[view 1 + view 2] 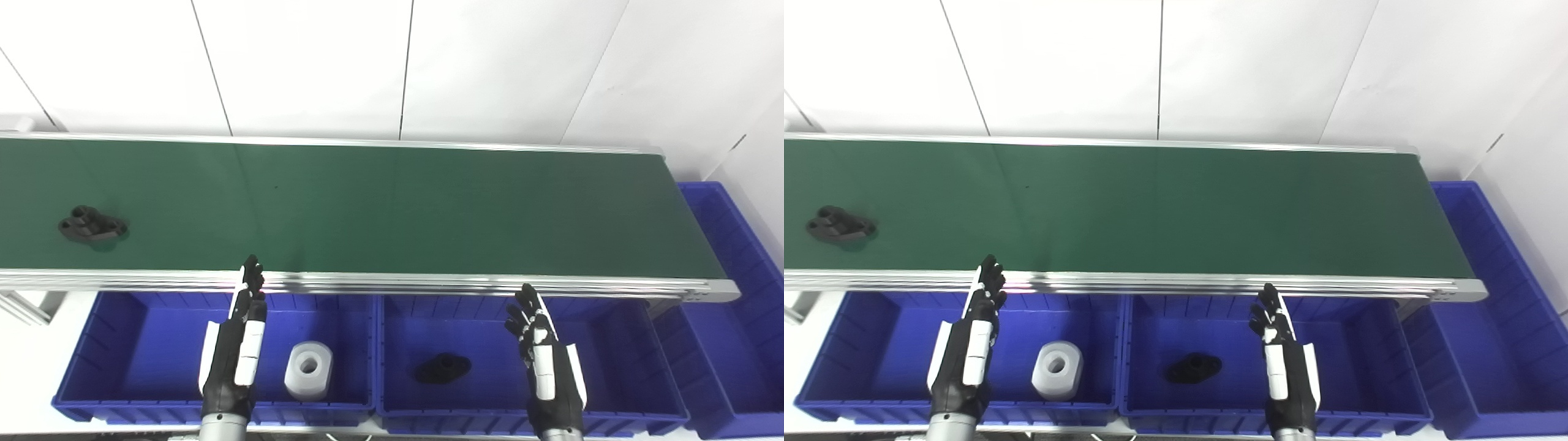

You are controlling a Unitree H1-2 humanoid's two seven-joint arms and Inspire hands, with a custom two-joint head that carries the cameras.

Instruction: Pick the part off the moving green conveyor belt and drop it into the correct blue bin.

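A black flanged part (92,224) lies on the green conveyor belt (392,208) at its far left. My left hand (240,343) hovers open over the left blue bin (110,361), fingertips reaching the belt's near rail, well to the right of the part. Over the middle blue bin (637,367) my right hand (542,361) is also open and holds nothing. A white cylindrical part (309,370) rests in the left bin. Another black flanged part (442,369) lies in the middle bin.
A third blue bin (735,318) stands beyond the belt's right end. The belt's aluminium rail (429,283) runs between the bins and the green surface. White wall panels rise behind the belt.
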